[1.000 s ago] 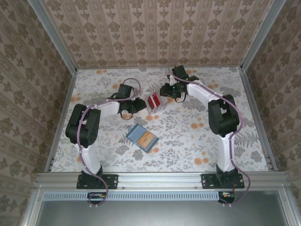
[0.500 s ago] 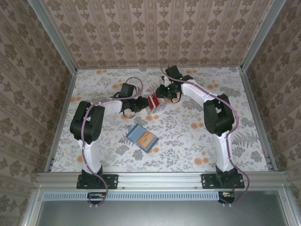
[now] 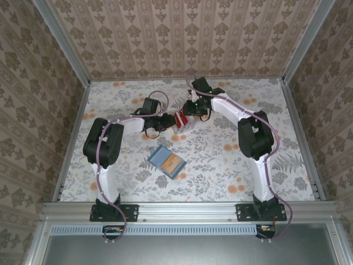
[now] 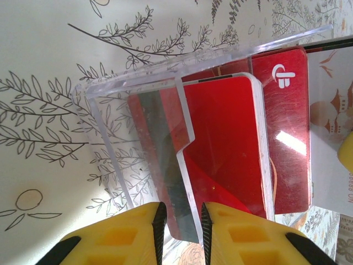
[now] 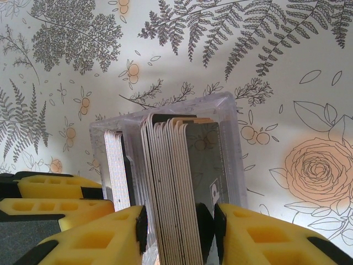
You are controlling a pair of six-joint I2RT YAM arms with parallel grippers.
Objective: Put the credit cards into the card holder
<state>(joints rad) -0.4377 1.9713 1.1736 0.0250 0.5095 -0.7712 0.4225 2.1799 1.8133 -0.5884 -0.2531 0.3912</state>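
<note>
A table with a flowered cloth is seen from above. The left arm and the right arm are bent toward its far middle, where they meet. The wallet is laid open and flat on the cloth, nearer to the bases than the grippers and apart from them; a blue face and an orange face are shown. A clear box is placed between the two grippers. The red cards are kept in it, upright on their edges, packed side by side. One wall of the box is pinched by the left gripper, its fingers almost together. The pack of cards is flanked on both sides by the right gripper, its fingers still open about as wide as the pack.
</note>
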